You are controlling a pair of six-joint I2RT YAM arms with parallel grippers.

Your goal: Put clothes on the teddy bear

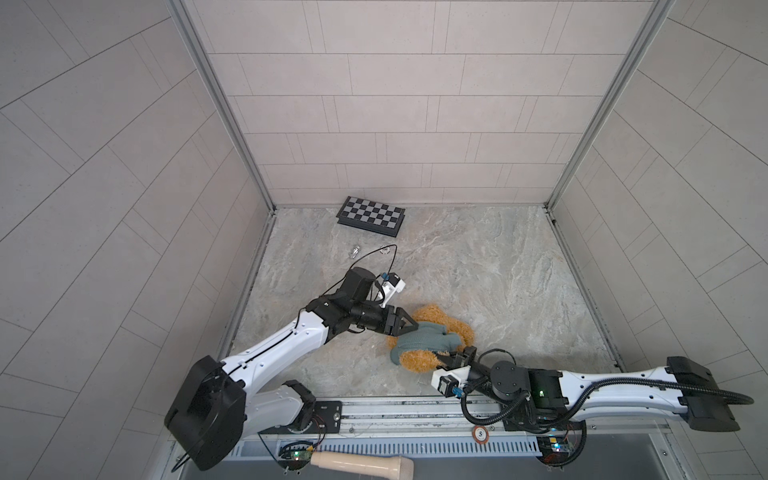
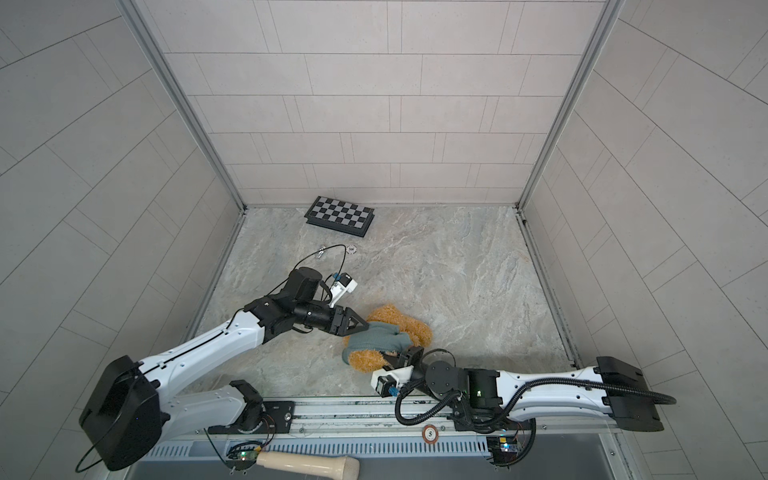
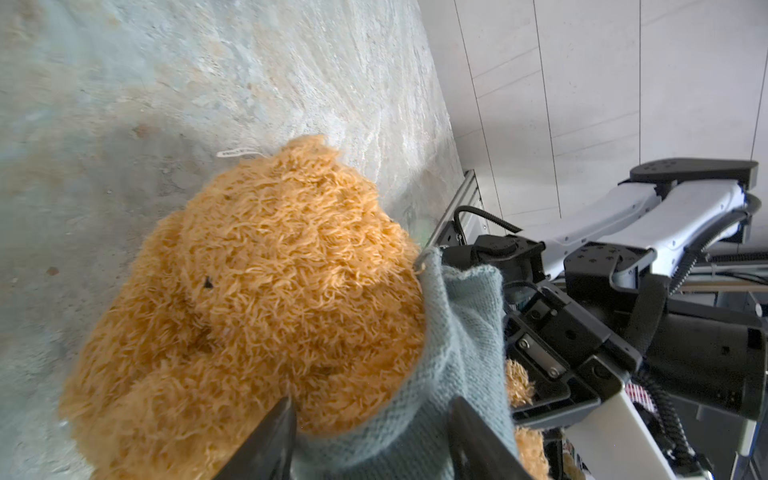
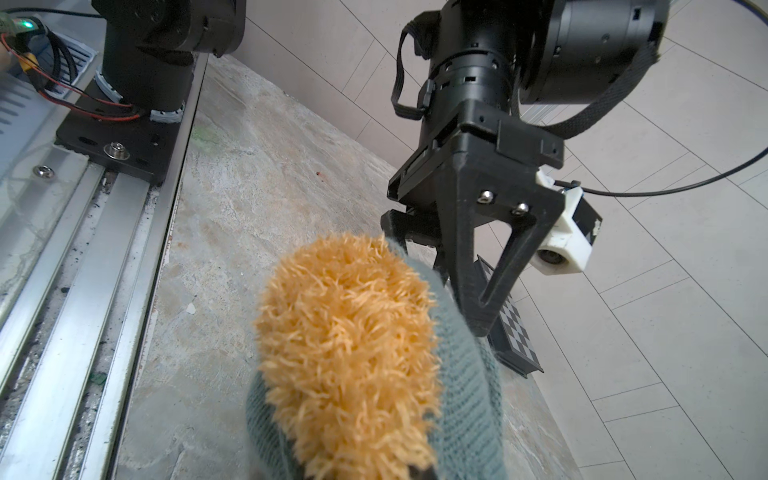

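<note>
The teddy bear (image 1: 417, 360) (image 2: 365, 360) lies on the stone tabletop near the front, its golden-brown fur filling the left wrist view (image 3: 270, 270). A grey-green knitted sweater (image 1: 419, 337) (image 2: 376, 338) (image 3: 457, 332) covers its middle. My left gripper (image 1: 413, 326) (image 2: 365, 326) (image 3: 372, 419) reaches in from the left, and its jaws stand apart astride the sweater's edge. My right gripper (image 1: 442, 356) (image 2: 392, 355) comes from the right and is shut on a furry limb of the bear (image 4: 345, 340). The fur hides its fingers in the right wrist view.
A folded chessboard (image 1: 371, 216) (image 2: 340, 216) lies at the back by the wall. A small clear object (image 1: 354, 250) and a poker chip (image 2: 352, 249) sit behind the left arm. The arm rail (image 1: 395, 415) runs along the front, with a wooden handle (image 1: 361, 462) below it.
</note>
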